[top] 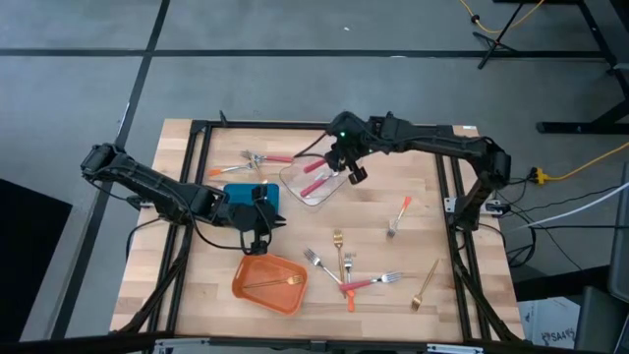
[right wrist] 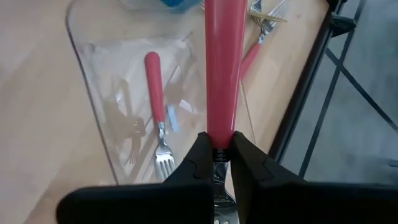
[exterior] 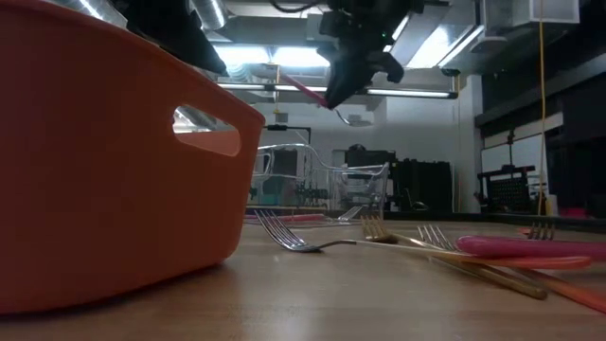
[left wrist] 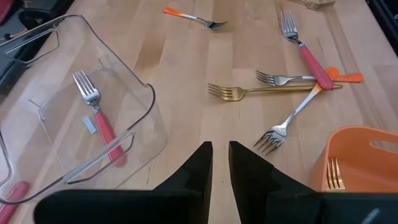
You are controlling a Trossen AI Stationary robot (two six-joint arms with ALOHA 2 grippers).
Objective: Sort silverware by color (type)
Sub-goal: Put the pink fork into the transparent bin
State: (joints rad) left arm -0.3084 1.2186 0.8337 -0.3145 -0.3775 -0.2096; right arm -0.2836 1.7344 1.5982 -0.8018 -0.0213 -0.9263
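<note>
Right gripper (right wrist: 216,163) jaws clamp a red-handled fork (right wrist: 221,68) above the clear container (top: 313,184); left gripper (left wrist: 220,163) jaws hang slightly parted, empty.

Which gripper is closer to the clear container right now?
Right. The right gripper hangs over the clear container, shut on a red-handled fork. The left gripper sits off to its side, near the orange basket.

Grey floor (top: 295,84) around wooden table (top: 393,187), ceiling strip lights (exterior: 431,43), dark racks behind.
</note>
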